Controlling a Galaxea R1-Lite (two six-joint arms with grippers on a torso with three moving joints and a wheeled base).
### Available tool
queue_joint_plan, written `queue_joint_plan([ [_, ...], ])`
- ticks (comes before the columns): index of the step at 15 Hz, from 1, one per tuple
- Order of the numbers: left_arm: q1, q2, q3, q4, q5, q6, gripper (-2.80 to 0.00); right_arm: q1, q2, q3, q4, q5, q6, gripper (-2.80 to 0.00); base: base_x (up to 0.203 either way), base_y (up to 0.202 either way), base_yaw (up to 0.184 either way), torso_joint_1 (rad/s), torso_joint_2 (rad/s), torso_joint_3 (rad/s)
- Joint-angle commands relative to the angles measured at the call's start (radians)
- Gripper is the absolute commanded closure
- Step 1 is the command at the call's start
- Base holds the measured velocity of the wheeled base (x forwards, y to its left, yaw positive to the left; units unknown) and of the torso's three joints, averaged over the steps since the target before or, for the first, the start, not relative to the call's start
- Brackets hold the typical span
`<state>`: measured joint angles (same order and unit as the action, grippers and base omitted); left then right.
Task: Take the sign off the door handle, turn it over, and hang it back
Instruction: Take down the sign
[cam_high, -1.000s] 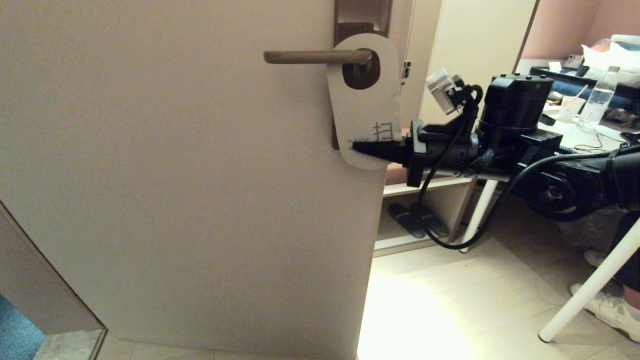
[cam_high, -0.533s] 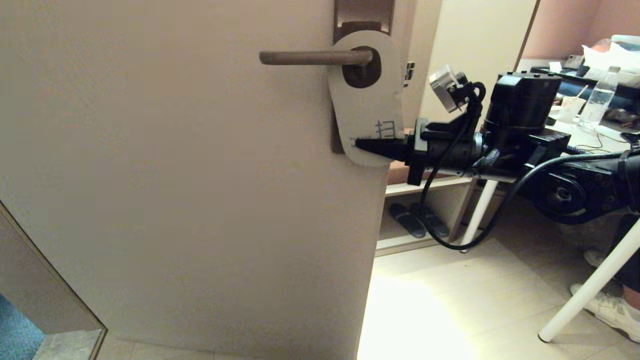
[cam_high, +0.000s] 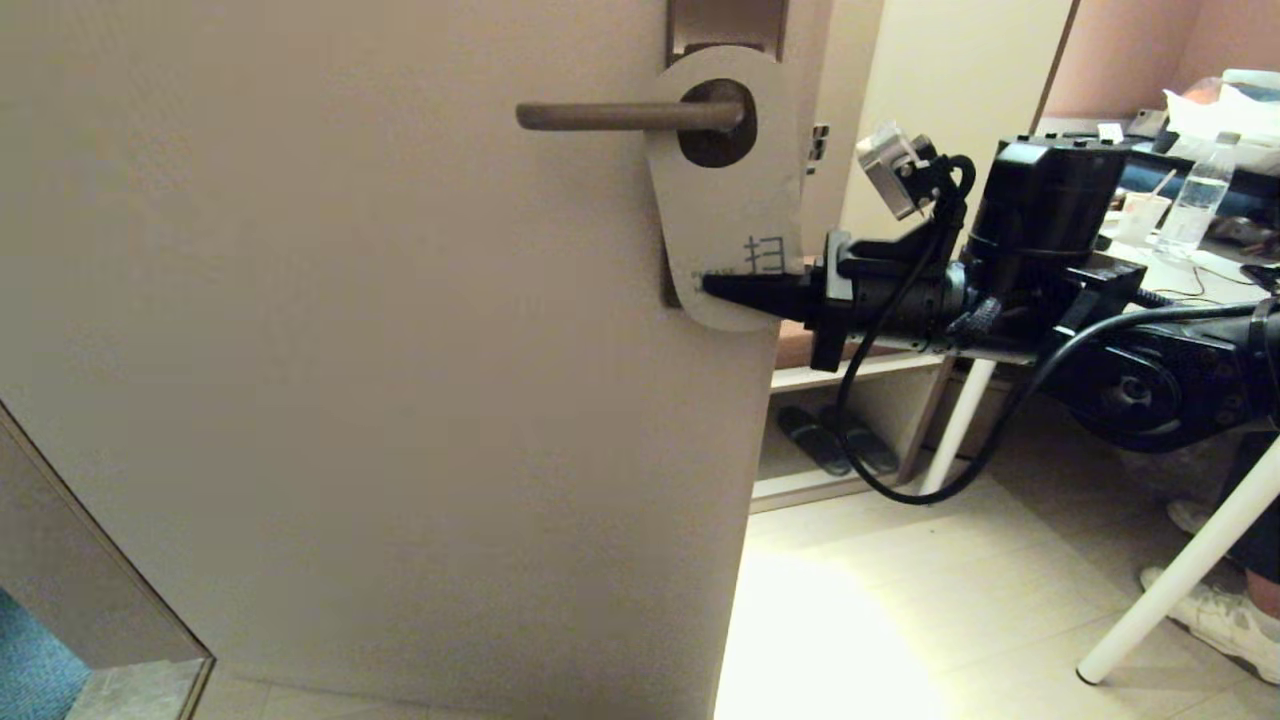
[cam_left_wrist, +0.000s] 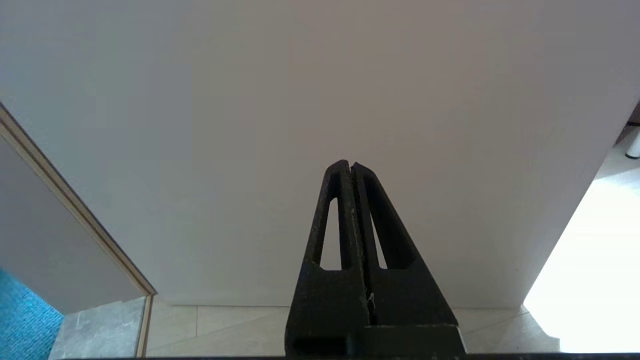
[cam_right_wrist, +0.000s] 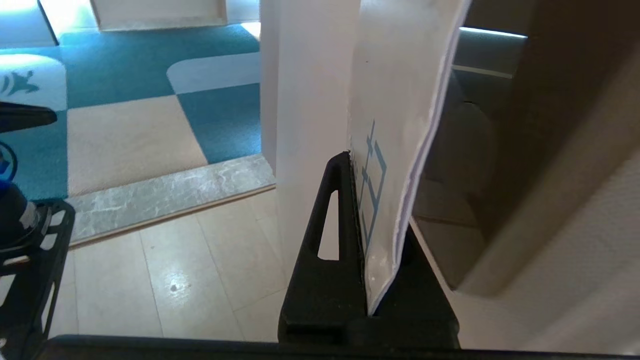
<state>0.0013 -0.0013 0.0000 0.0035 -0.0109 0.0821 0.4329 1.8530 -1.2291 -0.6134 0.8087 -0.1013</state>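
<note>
The sign (cam_high: 725, 210) shows its off-white face with blue print and hangs by its round hole on the door handle (cam_high: 620, 116), a brown lever bar on a dark plate (cam_high: 726, 25). My right gripper (cam_high: 715, 287) is shut on the sign's lower edge, reaching in from the right. In the right wrist view the card (cam_right_wrist: 395, 125) sits clamped between the black fingers (cam_right_wrist: 332, 220). My left gripper (cam_left_wrist: 351, 166) is shut and empty, facing the plain door low down; it does not show in the head view.
The beige door (cam_high: 350, 350) fills the left and middle. To the right stand a white-legged table (cam_high: 1190, 560) with a water bottle (cam_high: 1198, 195), a low shelf with slippers (cam_high: 835, 440), and a person's shoe (cam_high: 1225, 615).
My right gripper has lifted the sign a little; the hole has risen so the lever now sits near its middle, and the card has shifted slightly left.
</note>
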Motion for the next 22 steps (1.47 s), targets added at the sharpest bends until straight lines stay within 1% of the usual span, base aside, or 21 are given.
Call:
queue_joint_plan([
  [1,0.0,0.001,0.0,0.0,0.0,0.001,0.0,0.009,-0.006,0.0,-0.003,0.001,-0.001,0.0,0.0,0.0,0.0,0.0,0.0,0.0],
  [2,0.0,0.001,0.0,0.0,0.0,0.001,0.0,0.014,-0.006,0.0,-0.003,-0.001,-0.002,0.0,0.0,0.0,0.0,0.0,0.0,0.0],
  [5,0.0,0.001,0.0,0.0,0.0,0.001,0.0,0.042,-0.006,0.002,-0.005,-0.089,-0.003,0.0,0.0,0.0,0.0,0.0,0.0,0.0],
  [7,0.0,0.001,0.0,0.0,0.0,0.001,0.0,0.052,-0.006,0.002,-0.005,-0.107,-0.003,0.0,0.0,0.0,0.0,0.0,0.0,0.0],
  [8,0.0,0.001,0.0,0.0,0.0,0.001,0.0,0.059,-0.006,0.002,-0.005,-0.132,-0.003,0.0,0.0,0.0,0.0,0.0,0.0,0.0],
  [10,0.0,0.001,0.0,0.0,0.0,0.001,0.0,0.084,-0.006,0.007,-0.005,-0.212,-0.003,0.0,0.0,0.0,0.0,0.0,0.0,0.0],
  [12,0.0,0.001,0.0,0.0,0.0,0.001,0.0,0.102,-0.006,0.01,-0.006,-0.261,-0.004,0.0,0.0,0.0,0.0,0.0,0.0,0.0],
  [14,0.0,0.001,0.0,0.0,0.0,0.001,0.0,0.132,-0.007,0.01,-0.006,-0.338,-0.003,0.0,0.0,0.0,0.0,0.0,0.0,0.0],
  [22,-0.001,0.001,0.0,0.0,0.0,0.001,0.0,0.249,-0.012,0.033,-0.006,-0.581,0.002,0.0,0.0,0.0,0.0,0.0,0.0,0.0],
])
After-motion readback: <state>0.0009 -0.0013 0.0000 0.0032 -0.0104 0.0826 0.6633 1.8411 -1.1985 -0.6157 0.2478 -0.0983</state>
